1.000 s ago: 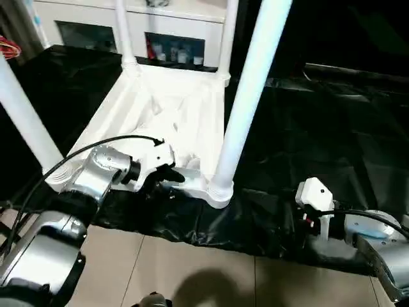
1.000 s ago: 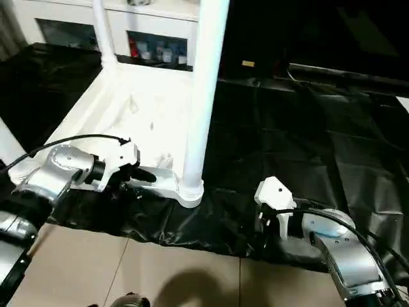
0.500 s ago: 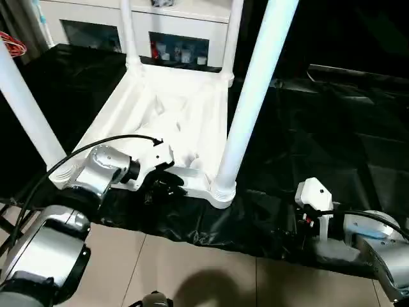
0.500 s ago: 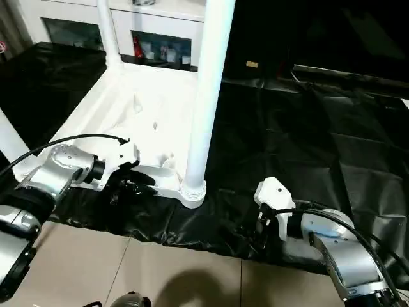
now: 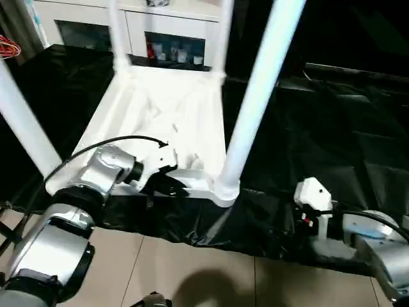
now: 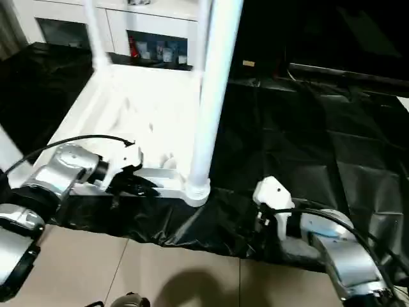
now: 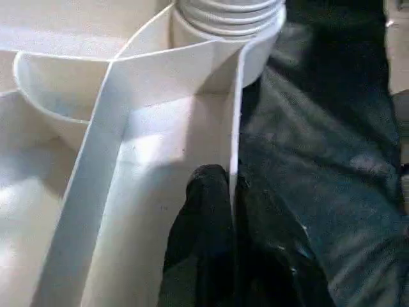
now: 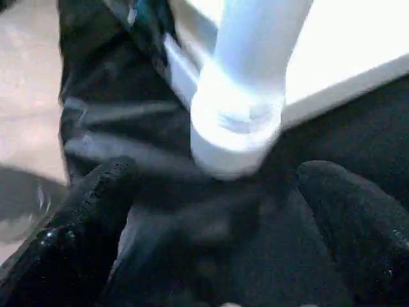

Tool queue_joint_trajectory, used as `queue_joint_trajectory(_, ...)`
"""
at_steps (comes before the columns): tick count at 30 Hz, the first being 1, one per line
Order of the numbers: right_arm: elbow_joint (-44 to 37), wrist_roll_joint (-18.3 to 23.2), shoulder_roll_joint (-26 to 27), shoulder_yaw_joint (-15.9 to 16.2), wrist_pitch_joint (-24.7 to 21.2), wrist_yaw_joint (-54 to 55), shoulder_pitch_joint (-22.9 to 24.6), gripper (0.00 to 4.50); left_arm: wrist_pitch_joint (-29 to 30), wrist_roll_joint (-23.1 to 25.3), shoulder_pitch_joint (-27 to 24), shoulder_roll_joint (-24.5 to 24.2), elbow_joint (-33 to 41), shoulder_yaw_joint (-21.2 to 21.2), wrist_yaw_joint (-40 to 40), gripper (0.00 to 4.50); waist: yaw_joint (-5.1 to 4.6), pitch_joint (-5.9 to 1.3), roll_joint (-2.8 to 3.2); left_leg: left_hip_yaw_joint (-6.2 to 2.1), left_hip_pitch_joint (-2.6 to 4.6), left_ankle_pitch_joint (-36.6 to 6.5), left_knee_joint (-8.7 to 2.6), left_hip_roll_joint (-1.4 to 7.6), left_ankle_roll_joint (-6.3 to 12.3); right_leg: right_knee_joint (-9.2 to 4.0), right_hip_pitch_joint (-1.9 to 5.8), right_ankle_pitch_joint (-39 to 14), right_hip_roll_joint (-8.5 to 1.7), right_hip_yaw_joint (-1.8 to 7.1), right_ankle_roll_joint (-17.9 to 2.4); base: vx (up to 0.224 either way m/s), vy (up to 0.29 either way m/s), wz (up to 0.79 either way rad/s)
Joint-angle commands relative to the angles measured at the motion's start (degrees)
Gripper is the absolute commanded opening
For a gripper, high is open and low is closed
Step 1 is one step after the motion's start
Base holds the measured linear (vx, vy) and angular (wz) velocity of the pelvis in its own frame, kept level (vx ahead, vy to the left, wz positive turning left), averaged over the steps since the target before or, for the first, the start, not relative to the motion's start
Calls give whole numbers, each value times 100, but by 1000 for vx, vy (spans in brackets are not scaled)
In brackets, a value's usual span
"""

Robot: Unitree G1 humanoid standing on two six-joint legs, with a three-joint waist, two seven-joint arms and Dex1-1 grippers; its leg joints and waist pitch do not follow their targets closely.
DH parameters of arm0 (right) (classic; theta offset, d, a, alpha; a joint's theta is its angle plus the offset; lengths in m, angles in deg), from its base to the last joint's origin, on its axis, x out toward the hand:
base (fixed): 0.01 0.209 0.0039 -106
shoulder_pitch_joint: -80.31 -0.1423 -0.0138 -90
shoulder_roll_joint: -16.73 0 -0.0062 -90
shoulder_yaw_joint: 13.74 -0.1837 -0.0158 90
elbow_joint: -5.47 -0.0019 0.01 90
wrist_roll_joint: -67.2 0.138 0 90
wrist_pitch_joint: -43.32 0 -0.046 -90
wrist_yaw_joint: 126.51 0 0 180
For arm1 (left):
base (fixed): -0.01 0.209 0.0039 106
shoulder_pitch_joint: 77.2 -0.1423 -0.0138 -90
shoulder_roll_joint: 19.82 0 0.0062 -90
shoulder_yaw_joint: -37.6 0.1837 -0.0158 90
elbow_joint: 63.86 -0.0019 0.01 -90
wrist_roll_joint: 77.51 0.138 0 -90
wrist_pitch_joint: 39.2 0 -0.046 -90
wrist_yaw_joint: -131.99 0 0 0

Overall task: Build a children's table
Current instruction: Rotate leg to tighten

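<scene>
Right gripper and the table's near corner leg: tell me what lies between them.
Only crinkled black sheeting lies between the right gripper and the near corner leg; the head views and right wrist view show it.

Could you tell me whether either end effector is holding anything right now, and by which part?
The left end effector is shut on the table top's thin near rim wall, by the corner socket. The right end effector is open, holding nothing.

The white plastic children's table [image 5: 167,121] lies upside down on a black plastic sheet [image 5: 319,128], its long white tapered tube legs [image 5: 259,96] standing up from the corner sockets. At about eight o'clock the left gripper [image 5: 167,185] pinches the tabletop's near rim. At about four o'clock the right gripper [image 5: 305,220] rests low over the sheet, apart from the table.
</scene>
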Motion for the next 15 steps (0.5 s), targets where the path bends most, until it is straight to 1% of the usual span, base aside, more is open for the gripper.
queue_joint_trajectory(1, 85, -51, -11, 48, 34, 107, -94, 450, 204, -207, -172, 156, 277, 1, -5, 2, 3, -393, -5, -126, 156, -1229, -387, 341, 192, -434, 200, -478, -559, 342, -1391, 0, 0, 0)
queue_joint_trajectory(3, 176, -140, 67, 105, 22, 198, -195, 450, 354, -214, -355, 331, 545, 25, 144, 2, 20, -392, -25, -116, 156, -1210, -377, 331, 212, -444, 205, -510, -565, 350, -1354, 0, 0, 0)
queue_joint_trajectory(5, 245, -223, 115, 128, 67, 283, -262, 450, 427, -179, -442, 398, 662, 60, 211, 2, 21, -398, -10, -120, 149, -1184, -379, 333, 205, -436, 202, -571, -560, 343, -1317, 0, 0, 0)
queue_joint_trajectory(6, 413, -368, 198, 132, 63, 487, -390, 450, 503, -124, -546, 488, 796, 105, 330, 2, 17, -395, -15, -113, 148, -1177, -378, 321, 214, -447, 195, -588, -545, 340, -1306, 0, 0, 0)
queue_joint_trajectory(7, 524, -473, 234, 139, 114, 575, -470, 450, 565, -86, -610, 541, 892, 114, 448, 2, 0, -388, -62, -101, 148, -1177, -377, 314, 208, -460, 190, -707, -546, 338, -1277, 0, 0, 0)
queue_joint_trajectory(8, 524, -473, 234, 139, 114, 575, -470, 450, 565, -86, -610, 541, 892, 114, 448, 2, 7, -386, -55, -94, 152, -1178, -367, 301, 222, -467, 186, -791, -549, 338, -1254, 0, 0, 0)
queue_joint_trajectory(9, 620, -509, 261, 140, 117, 597, -549, 450, 672, -47, -683, 593, 1044, 90, 612, 2, 28, -389, -35, -81, 162, -1214, -358, 306, 225, -485, 178, -964, -566, 348, -1185, 0, 0, 0)
queue_joint_trajectory(10, 647, -501, 275, 139, 87, 605, -576, 450, 725, -34, -722, 609, 1129, 76, 678, 2, 16, -390, -62, -78, 149, -1205, -362, 306, 233, -488, 191, -1011, -565, 345, -1154, 0, 0, 0)
queue_joint_trajectory(11, 702, -520, 284, 163, 95, 621, -624, 450, 776, -19, -774, 648, 1252, 39, 823, 2, 30, -389, -33, -79, 158, -1230, -364, 315, 228, -501, 175, -1127, -568, 341, -1099, 0, 0, 0)
queue_joint_trajectory(12, 710, -524, 284, 168, 97, 624, -631, 450, 783, -18, -780, 654, 1266, 33, 843, 2, 15, -386, -35, -79, 149, -1246, -369, 316, 226, -501, 175, -1161, -562, 338, -1075, 0, 0, 0)
queue_joint_trajectory(13, 751, -534, 288, 188, 98, 621, -660, 450, 798, -37, -799, 676, 1315, 10, 882, 2, 15, -390, -37, -75, 152, -1277, -374, 311, 224, -509, 166, -1192, -546, 338, -1000, 0, 0, 0)
queue_joint_trajectory(14, 762, -538, 292, 195, 102, 622, -668, 450, 803, -40, -808, 678, 1336, 5, 894, 2, 10, -391, -37, -79, 150, -1286, -380, 313, 223, -504, 167, -1185, -545, 334, -987, 0, 0, 0)
queue_joint_trajectory(15, 880, -579, 342, 258, 135, 618, -754, 450, 874, -62, -906, 687, 1560, -42, 1000, 2, 0, -392, -51, -77, 145, -1306, -380, 314, 221, -502, 166, -1195, -555, 332, -972, 0, 0, 0)
